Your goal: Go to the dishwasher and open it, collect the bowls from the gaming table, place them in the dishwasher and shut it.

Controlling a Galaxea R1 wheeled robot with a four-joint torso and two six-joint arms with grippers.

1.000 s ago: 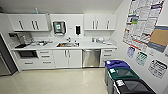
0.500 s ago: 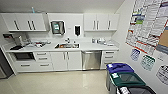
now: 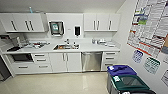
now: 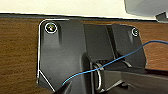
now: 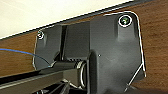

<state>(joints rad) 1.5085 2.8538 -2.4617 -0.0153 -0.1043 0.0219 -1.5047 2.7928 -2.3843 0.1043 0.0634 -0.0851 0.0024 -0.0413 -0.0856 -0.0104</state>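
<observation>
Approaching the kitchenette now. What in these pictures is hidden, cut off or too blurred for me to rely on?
- Dishwasher, head view: door looks shut; handle too blurred to trace.
- Items on the counter by the sink, head view: too small and blurred to identify.
- Green-lidded bin, head view: cut off by the picture's bottom edge.
- Wall posters, head view: text unreadable, cut by the right edge.
- Both wrist views: the fingers are only dark shapes, cut off by the bottom edge.

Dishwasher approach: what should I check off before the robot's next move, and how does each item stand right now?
1. Dishwasher in head view, under the counter right of the sink: ok.
2. Its door shut, so opening is not yet done: ok.
3. Floor in front of it free of obstacles: ok.
4. Bins at the right stand off the straight path: ok.
5. Hands open or shut: cannot tell.
</observation>
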